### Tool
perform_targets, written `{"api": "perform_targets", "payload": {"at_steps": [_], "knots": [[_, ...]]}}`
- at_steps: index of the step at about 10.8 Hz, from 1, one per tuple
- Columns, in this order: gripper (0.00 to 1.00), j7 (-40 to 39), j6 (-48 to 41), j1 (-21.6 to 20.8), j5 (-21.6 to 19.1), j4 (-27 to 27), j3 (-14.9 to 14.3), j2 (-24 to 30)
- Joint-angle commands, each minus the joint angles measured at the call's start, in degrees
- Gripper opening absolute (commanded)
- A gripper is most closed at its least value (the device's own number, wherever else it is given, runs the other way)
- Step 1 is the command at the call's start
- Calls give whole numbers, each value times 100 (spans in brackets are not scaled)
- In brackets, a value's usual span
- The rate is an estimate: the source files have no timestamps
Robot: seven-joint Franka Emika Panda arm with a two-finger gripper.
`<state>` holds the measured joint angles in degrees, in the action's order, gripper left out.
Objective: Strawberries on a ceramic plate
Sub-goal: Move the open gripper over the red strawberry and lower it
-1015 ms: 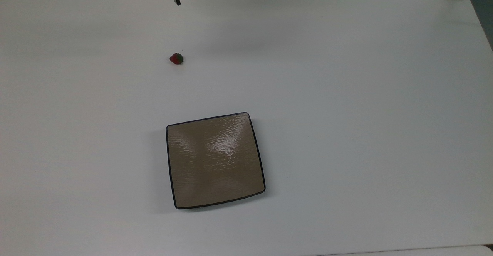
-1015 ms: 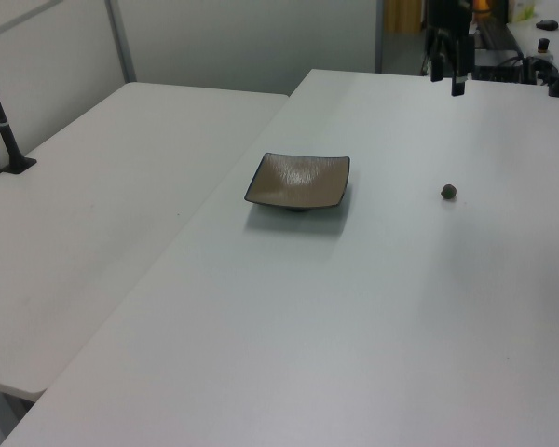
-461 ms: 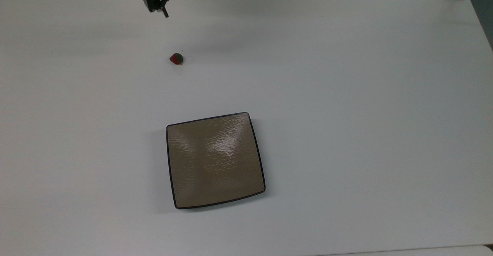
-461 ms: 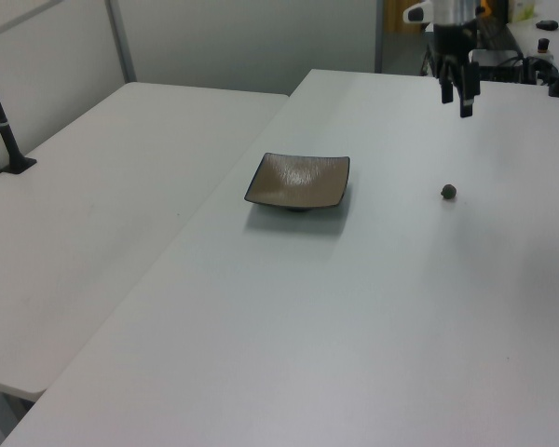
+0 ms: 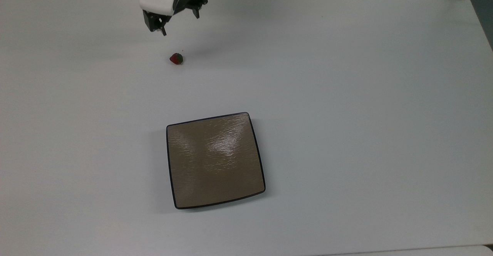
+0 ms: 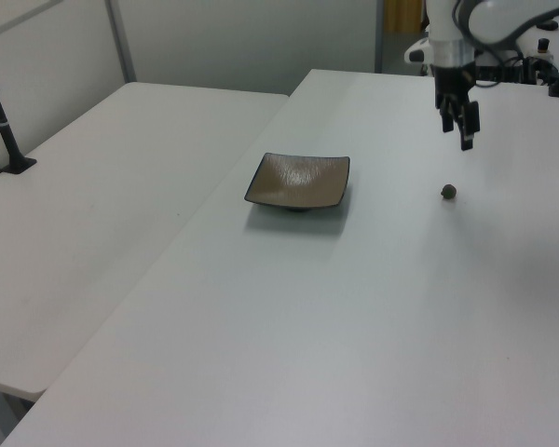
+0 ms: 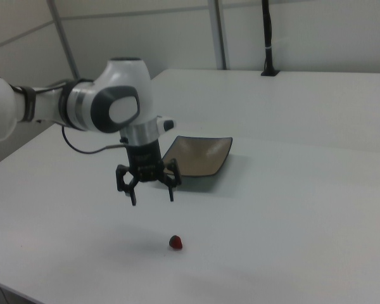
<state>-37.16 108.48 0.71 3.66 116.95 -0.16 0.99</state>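
Claw [image 7: 152, 190] hung spread and empty above the worktop [image 5: 346, 74], short of the strawberry [image 5: 176, 58] lying just nearer in the top view, likely lining up for a grasp. Nearer still in that view, the plate [image 5: 215, 159] sat bare. Since the earlier frames the claw had come closer.

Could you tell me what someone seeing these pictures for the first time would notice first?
Probably the square tan-brown ceramic plate, glossy and bare, alone in the middle of the white table. Next, the tiny red strawberry lying on the table toward the top view's upper left, well apart from the plate. The open gripper hangs in the air above the strawberry, touching nothing.
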Motion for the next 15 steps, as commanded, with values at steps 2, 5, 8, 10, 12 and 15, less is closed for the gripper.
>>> {"api": "perform_targets", "payload": {"at_steps": [2, 5, 8, 10, 12, 15], "knots": [[100, -107, 997, 105, 161, 512, -54, -247], [100, -107, 1376, 114, 433, 627, -107, -555], [100, -98, 1623, 96, 460, 653, -98, -828], [99, -98, 1711, 79, 460, 653, -98, -925], [93, -98, 1729, 61, 469, 653, -98, -969], [83, -98, 1746, 52, 486, 706, -107, -987]]}}
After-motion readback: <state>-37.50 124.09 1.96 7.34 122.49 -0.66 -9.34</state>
